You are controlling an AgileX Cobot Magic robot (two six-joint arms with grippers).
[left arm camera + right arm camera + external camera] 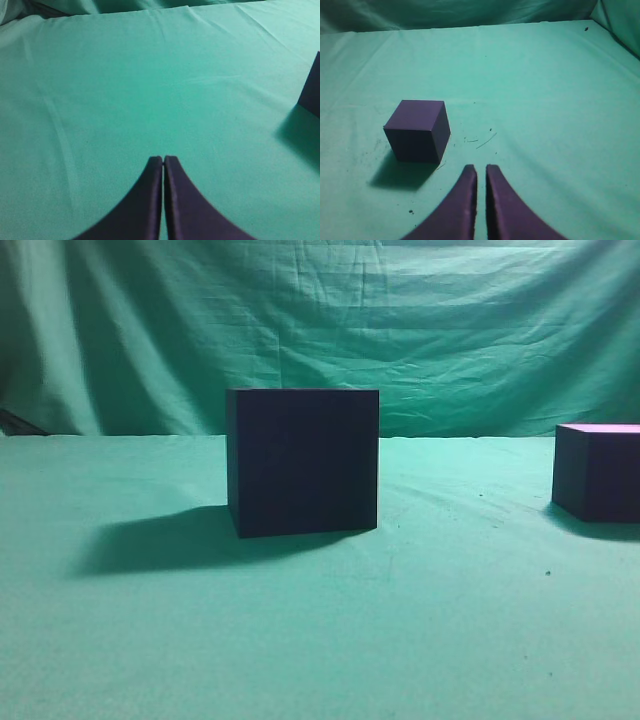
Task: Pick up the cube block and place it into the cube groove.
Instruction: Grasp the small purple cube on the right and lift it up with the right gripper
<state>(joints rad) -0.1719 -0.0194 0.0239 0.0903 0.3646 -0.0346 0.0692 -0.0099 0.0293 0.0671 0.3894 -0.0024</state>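
The cube groove (302,460), a large dark navy-black box, stands in the middle of the green cloth in the exterior view; its corner shows at the right edge of the left wrist view (312,92). The cube block (598,470), smaller with a pinkish top, sits at the far right edge of the exterior view and left of centre in the right wrist view (417,130). My left gripper (163,159) is shut and empty over bare cloth. My right gripper (481,169) is shut and empty, short of the block and to its right. No gripper shows in the exterior view.
Green cloth (320,640) covers the table and hangs as a backdrop (320,320). A few small dark specks and threads (480,140) lie on the cloth near the block. The box casts a shadow to its left (160,540).
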